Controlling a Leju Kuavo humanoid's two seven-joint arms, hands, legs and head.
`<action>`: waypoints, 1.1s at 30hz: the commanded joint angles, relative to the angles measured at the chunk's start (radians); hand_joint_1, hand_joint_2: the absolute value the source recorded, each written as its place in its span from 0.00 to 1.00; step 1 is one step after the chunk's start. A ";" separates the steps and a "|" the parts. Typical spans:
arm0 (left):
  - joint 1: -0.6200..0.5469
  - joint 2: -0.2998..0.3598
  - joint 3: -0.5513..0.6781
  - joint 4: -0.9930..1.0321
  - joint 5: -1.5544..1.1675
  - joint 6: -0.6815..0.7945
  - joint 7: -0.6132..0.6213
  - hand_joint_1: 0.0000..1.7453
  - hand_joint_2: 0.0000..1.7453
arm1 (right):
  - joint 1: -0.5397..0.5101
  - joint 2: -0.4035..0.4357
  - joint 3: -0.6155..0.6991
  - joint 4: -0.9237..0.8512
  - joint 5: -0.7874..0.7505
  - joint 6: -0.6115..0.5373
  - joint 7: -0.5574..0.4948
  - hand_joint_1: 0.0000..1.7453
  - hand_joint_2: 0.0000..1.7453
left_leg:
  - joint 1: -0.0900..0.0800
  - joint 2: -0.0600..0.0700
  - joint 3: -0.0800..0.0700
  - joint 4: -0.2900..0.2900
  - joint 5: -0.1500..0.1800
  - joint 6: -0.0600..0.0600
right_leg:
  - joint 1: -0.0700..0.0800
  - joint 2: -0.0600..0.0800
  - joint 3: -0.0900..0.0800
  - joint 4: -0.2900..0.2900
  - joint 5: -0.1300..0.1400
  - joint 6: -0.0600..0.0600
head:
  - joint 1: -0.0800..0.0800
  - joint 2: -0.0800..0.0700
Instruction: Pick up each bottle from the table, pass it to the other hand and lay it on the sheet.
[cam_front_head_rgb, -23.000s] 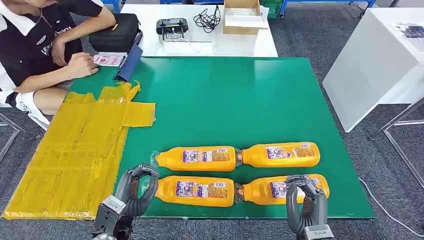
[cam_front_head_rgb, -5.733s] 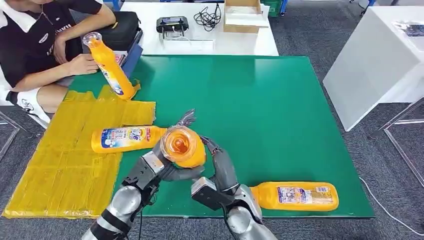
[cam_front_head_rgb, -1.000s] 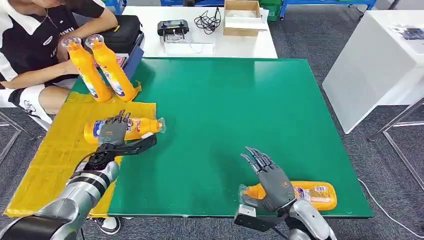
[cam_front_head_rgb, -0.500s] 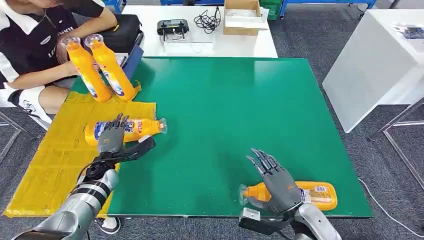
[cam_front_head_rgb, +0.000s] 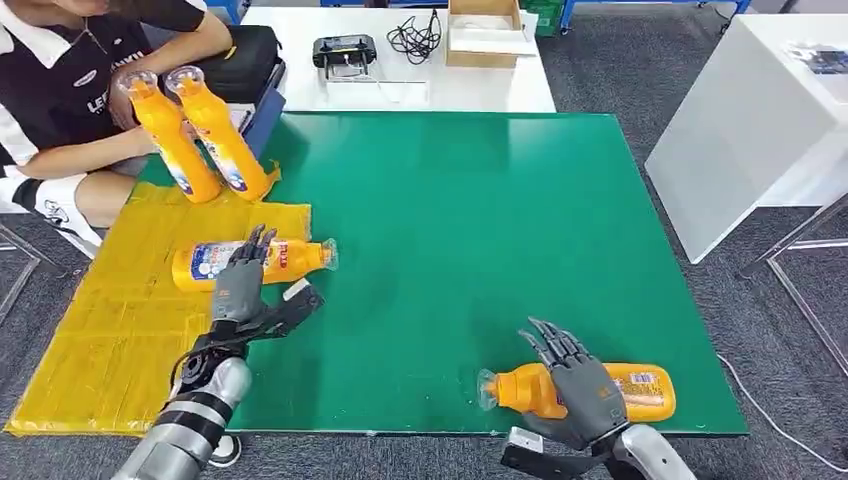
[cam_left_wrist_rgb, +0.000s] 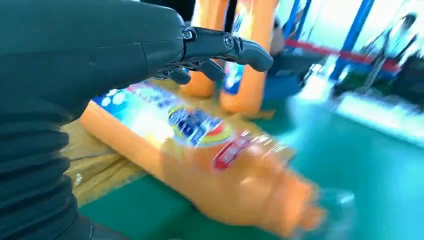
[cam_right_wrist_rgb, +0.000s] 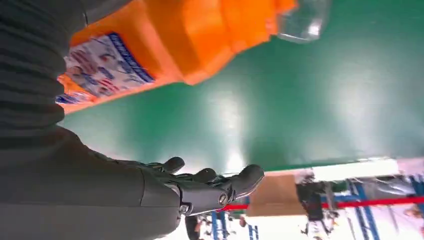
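On the green counter (cam_front_head_rgb: 480, 200) one bottle (cam_front_head_rgb: 255, 263) lies flat on the yellow sheet (cam_front_head_rgb: 120, 320) beside my left hand (cam_front_head_rgb: 245, 290), fingers spread and empty; my right hand (cam_front_head_rgb: 578, 385) hovers open over the last bottle (cam_front_head_rgb: 630, 392), poised, I judge, to grasp it.

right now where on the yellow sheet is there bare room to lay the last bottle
Free: the near stretch of the yellow sheet, below the lying bottle and left of the left hand. Crowded: the far end, where two upright bottles stand.
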 joint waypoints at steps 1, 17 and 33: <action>0.081 -0.024 -0.028 -0.202 0.082 0.011 -0.045 0.00 1.00 | 0.003 -0.030 -0.025 0.081 0.016 0.013 0.047 0.00 1.00 | 0.000 0.000 0.001 0.000 -0.001 -0.001 | 0.000 0.000 0.001 -0.001 -0.001 0.000 | -0.001 0.000; 0.182 -0.034 -0.105 -0.436 0.148 -0.035 -0.075 0.00 1.00 | -0.001 -0.019 -0.061 0.170 0.228 0.025 0.293 0.00 1.00 | 0.001 0.000 0.001 -0.001 -0.002 -0.001 | 0.001 0.000 0.001 -0.002 -0.001 -0.001 | 0.000 0.000; 0.186 -0.040 -0.138 -0.455 0.151 -0.033 -0.067 0.00 1.00 | -0.037 0.031 -0.142 0.296 0.395 0.052 0.430 1.00 1.00 | 0.001 -0.001 0.001 -0.002 0.000 -0.001 | 0.001 0.000 0.002 -0.003 0.000 0.000 | 0.000 0.000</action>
